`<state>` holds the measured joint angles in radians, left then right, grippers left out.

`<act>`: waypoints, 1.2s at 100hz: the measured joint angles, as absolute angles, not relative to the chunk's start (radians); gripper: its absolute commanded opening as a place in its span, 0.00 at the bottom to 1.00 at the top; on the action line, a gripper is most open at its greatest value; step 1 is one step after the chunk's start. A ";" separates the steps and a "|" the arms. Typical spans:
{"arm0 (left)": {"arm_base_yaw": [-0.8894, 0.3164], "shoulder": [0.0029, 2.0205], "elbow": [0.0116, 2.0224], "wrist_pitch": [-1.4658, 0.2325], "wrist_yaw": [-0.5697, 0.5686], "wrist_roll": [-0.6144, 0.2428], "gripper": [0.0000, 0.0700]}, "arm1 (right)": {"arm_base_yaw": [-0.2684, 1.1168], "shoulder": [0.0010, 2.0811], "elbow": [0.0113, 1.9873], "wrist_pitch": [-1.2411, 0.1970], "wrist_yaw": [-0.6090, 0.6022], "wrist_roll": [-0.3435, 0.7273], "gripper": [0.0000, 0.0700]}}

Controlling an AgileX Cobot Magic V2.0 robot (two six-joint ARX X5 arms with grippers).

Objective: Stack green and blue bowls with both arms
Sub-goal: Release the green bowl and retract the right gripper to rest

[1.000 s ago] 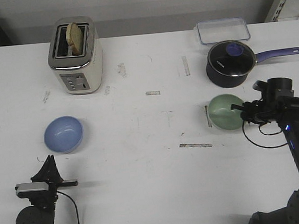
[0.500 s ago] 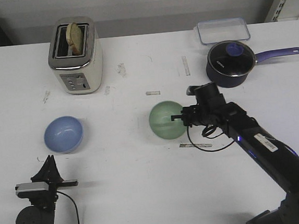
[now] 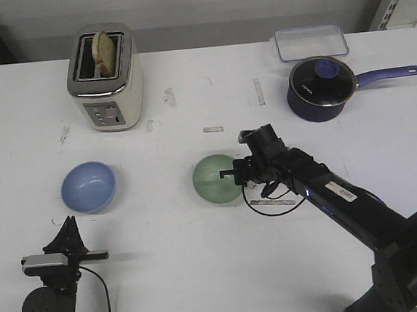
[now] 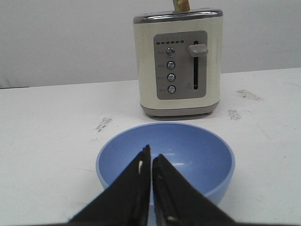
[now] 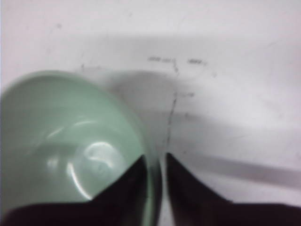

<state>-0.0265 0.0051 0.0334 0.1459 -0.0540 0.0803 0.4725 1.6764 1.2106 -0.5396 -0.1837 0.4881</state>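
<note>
The pale green bowl point(image 3: 214, 180) is near the table's middle, its rim in my right gripper point(image 3: 233, 173), which is opening, with one finger inside and one outside. In the right wrist view the green bowl point(image 5: 61, 141) fills the side by the opening gripper point(image 5: 155, 162). The light blue bowl point(image 3: 88, 186) sits on the table at the left. My left gripper point(image 3: 67, 227) is shut and empty, just short of the blue bowl's near rim. In the left wrist view its gripper point(image 4: 151, 157) overlaps the blue bowl point(image 4: 188, 150).
A cream toaster point(image 3: 104, 77) with bread stands at the back left, also in the left wrist view point(image 4: 178, 68). A dark blue saucepan point(image 3: 323, 87) with glass lid and a clear lidded container point(image 3: 310, 43) are at the back right. Tape strips mark the table point(image 3: 203, 259).
My right arm has carried the green bowl leftward from the right side near the saucepan to the table's middle. The left arm and blue bowl have not moved.
</note>
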 measured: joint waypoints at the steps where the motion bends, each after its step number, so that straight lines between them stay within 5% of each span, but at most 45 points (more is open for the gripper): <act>1: -0.027 0.005 0.033 0.146 -0.054 0.080 0.00 | 0.472 1.676 1.211 -0.540 -0.184 0.488 0.49; 32: -0.027 0.005 0.033 0.146 -0.054 0.080 0.00 | 0.461 1.571 1.210 -0.556 -0.184 0.466 0.52; 51: -0.027 0.005 0.033 0.146 -0.054 0.080 0.00 | 0.404 1.409 1.207 -0.535 -0.182 0.359 0.51; 81: -0.027 0.005 0.034 0.146 -0.054 0.080 0.00 | 0.249 1.145 1.021 -0.403 -0.088 0.085 0.01; 120: -0.027 0.005 0.033 0.146 -0.054 0.080 0.00 | 0.039 0.735 0.607 -0.141 -0.022 0.014 0.01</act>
<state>-0.0265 0.0051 0.0334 0.1459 -0.0540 0.0803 0.0387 0.7349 0.6067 -0.1406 -0.0223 0.0135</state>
